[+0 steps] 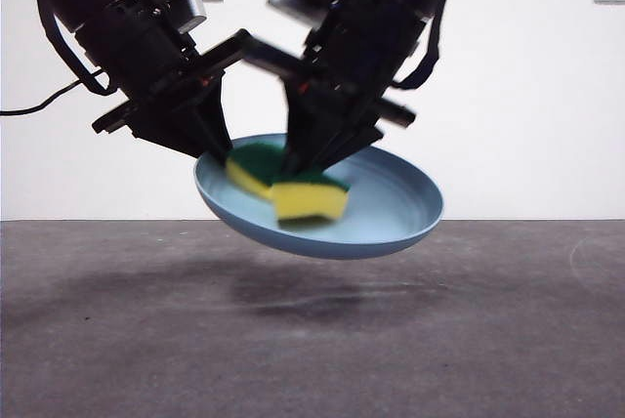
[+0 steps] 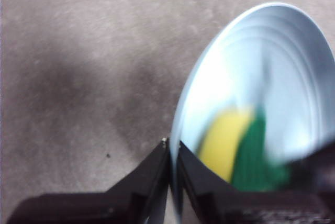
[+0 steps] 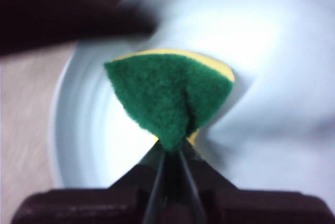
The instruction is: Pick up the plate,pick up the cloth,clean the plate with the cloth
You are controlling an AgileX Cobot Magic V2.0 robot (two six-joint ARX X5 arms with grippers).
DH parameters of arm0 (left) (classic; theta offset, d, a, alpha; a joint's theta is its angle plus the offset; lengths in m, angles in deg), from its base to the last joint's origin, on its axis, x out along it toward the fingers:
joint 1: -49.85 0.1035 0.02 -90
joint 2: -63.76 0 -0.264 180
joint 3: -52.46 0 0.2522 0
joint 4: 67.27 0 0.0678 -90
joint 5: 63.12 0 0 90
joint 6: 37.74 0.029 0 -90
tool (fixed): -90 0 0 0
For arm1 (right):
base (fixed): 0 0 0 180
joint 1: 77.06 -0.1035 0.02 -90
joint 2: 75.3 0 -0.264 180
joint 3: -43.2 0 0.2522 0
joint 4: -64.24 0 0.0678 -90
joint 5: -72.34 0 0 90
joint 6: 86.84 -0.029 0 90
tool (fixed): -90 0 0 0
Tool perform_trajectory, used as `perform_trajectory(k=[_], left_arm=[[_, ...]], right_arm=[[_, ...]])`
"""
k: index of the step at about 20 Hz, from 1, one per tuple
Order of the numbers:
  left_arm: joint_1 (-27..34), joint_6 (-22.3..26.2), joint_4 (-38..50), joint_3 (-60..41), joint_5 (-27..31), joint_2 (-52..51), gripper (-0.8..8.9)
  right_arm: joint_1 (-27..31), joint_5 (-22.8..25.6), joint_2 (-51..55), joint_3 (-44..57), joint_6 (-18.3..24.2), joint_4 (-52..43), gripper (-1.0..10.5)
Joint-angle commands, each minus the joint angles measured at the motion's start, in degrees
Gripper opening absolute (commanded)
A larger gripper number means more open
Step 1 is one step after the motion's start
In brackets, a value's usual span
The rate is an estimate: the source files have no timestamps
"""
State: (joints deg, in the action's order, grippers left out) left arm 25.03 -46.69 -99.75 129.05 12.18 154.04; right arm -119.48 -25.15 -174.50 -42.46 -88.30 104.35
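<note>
- The left gripper [image 2: 172, 148] has its jaws pinched together on the rim of the plate [image 2: 272, 72], low in the centre of the left wrist view; in the front view this arm comes in from the upper left and meets the plate's left edge [image 1: 210, 159].
- The right gripper [image 3: 170, 148] is clamped on the middle of the cloth [image 3: 170, 96], squeezing it to a point at the lower centre of the right wrist view; in the front view it drops from the upper middle [image 1: 312, 159] onto the sponge.
- The cloth [image 1: 293, 188] sits inside the plate's bowl, green scouring layer up and yellow foam down, apparently pressed to the plate's inner face; its long axis runs roughly left to right across the front view.
- The plate [image 1: 391, 218] hangs clear of the table [image 1: 117, 340] at frame centre, tilted with its open face turned up and toward the right.
- Judged from this, both pick-ups look done and the wiping appears under way; what remains is covering the rest of the plate's inner surface.
</note>
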Motion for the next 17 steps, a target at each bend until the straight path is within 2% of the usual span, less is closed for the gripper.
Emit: perform_trajectory(k=[1, 2, 4, 7, 9, 11, 14, 17], left_arm=[[0.2, -1.6, 1.5, -0.5, -0.9, 0.0, -0.08], [0.3, -1.6, 1.5, -0.5, -0.9, 0.0, -0.08], [0.9, -1.6, 1.2, -0.5, -1.0, 0.0, -0.08], [1.2, -1.5, -1.3, -0.5, -4.0, 0.0, -0.08], [1.2, -1.4, -2.6, -0.5, -6.1, 0.0, -0.08], [1.2, -1.4, -2.9, -0.5, -7.9, 0.0, -0.08], [1.0, -1.4, -2.8, -0.5, -10.4, 0.0, -0.08], [0.7, -1.6, -2.4, -0.5, -11.1, 0.0, -0.08]], right_arm=[[-1.6, 0.3, -1.7, 0.0, -0.3, 4.8, -0.1], [-1.9, 1.3, -1.7, 0.0, 0.1, 7.5, -0.1], [-2.0, 7.0, -1.4, 0.0, 1.4, 12.1, -0.1], [-0.3, 22.8, 0.0, 0.0, 2.7, 15.2, -0.1], [1.3, 29.9, 1.1, 0.0, 3.6, 12.9, -0.1], [2.4, 30.3, 1.4, 0.0, 4.3, 9.5, -0.1], [4.1, 28.1, 1.7, 0.0, 4.4, 2.8, -0.1], [5.4, 18.8, 1.7, 0.0, 3.4, -1.8, -0.1]])
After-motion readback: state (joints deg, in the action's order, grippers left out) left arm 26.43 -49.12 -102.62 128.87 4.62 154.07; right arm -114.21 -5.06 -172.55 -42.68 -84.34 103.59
